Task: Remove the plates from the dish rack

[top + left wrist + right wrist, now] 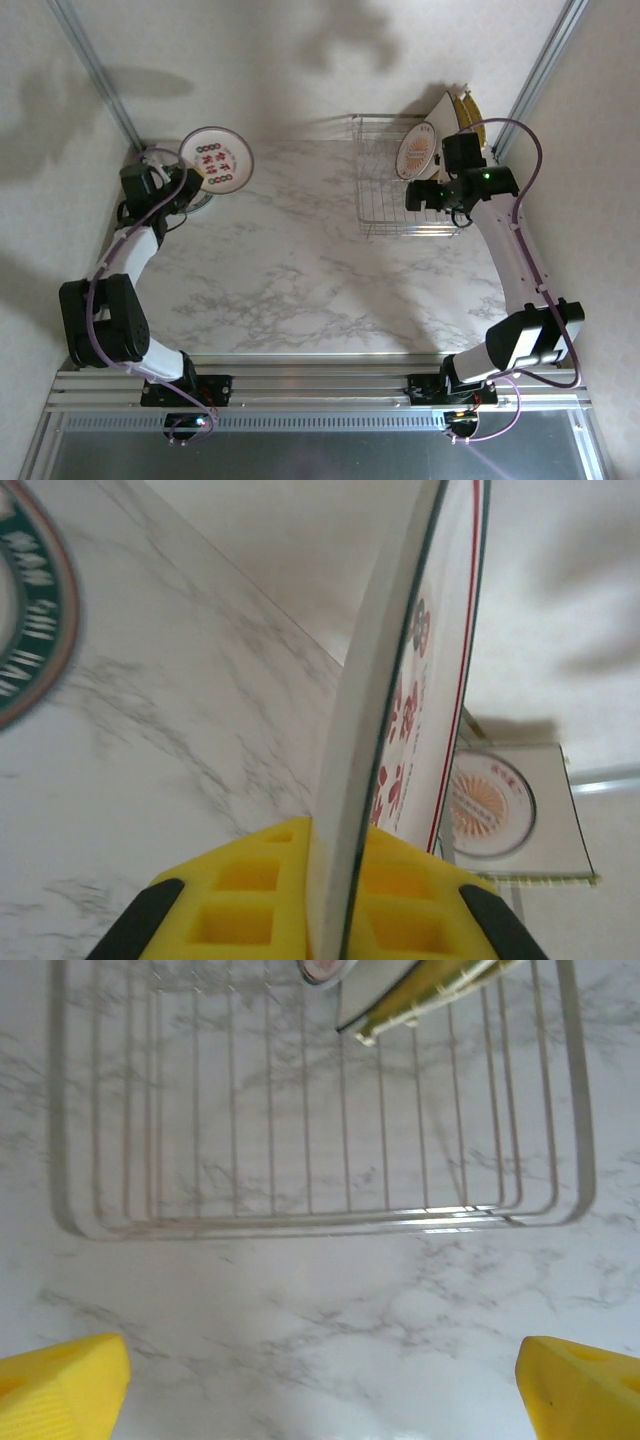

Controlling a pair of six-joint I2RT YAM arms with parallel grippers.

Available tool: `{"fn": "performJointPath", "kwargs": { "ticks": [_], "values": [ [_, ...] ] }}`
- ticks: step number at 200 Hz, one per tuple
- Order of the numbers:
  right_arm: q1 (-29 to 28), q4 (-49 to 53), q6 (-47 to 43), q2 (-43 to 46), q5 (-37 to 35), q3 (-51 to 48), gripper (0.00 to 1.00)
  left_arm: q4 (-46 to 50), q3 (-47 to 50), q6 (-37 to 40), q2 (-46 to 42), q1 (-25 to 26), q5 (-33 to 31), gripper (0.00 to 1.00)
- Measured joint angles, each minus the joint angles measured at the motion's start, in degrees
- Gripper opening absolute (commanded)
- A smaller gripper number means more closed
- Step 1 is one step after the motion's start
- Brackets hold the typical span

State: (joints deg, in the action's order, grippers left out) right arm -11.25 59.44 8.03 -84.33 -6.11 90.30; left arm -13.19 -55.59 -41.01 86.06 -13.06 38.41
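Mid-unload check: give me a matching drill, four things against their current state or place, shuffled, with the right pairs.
Things:
1. left gripper
2. right gripper
3. dish rack
4. orange-centred plate

States or places:
A. leaning at the rack's far end
B. open, holding nothing
C. shut on the edge of the red-patterned plate
D. standing on the far right part of the table

Pairs: 1-C, 2-B, 3-D, 4-A

In the left wrist view, a blurred plate (25,610) is cut off by the left edge.
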Motion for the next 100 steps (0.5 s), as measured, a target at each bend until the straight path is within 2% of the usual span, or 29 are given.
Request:
{"fn": "performJointPath", "kwargs": {
  "ticks": [53, 100],
  "values": [
    [1.9, 2.2, -3.0, -1.1, -1.5, -0.1, 0.99, -3.0, 3.6, -3.0, 0.5, -7.3, -2.4, 0.00],
    [2.0, 2.6, -4.1, -3.2, -1.8, -0.4, 0.99, -7.5, 4.0, -5.0, 4.7, -10.0, -3.6, 0.00]
  ]
}}
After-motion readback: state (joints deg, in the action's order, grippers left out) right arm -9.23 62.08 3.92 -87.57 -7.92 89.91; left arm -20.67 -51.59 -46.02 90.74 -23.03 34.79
